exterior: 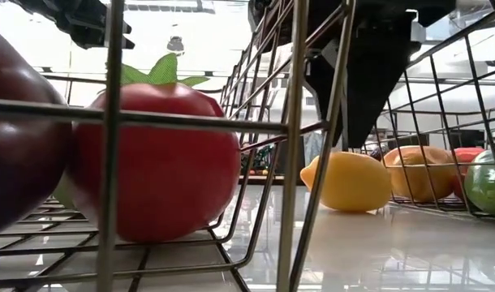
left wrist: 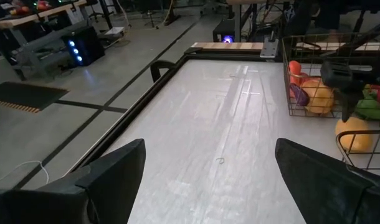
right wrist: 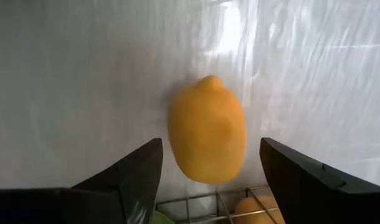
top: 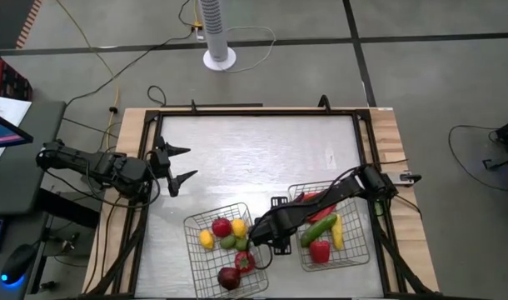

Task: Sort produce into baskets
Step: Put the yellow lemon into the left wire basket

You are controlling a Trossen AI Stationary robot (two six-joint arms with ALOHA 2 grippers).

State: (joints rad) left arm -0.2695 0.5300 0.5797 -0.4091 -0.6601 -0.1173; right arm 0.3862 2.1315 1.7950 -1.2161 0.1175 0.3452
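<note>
The surface (top: 262,150) is mostly bare up top, with everything crowded along its near edge. Two wire baskets are parked there: the left basket (top: 196,250) near the middle of that edge and the right basket (top: 358,250) toward the near right corner. In the left basket, a red tomato (top: 221,226), a couple of yellow and green round pieces and a maroon piece (top: 229,277) can be seen. In the right one, a long green cucumber (top: 318,229), a yellow piece (top: 337,232) and a red pepper (top: 320,251) are lying together.

The right gripper (right wrist: 209,180) is stretched over the gap between the baskets, jaws spread wide, nothing gripped. A yellow lemon (right wrist: 207,129) sits on the surface right between its fingers (right wrist: 131,177), seemingly untouched.

The left gripper (top: 181,164) is parked by the surface's left edge, wide open and empty.
</note>
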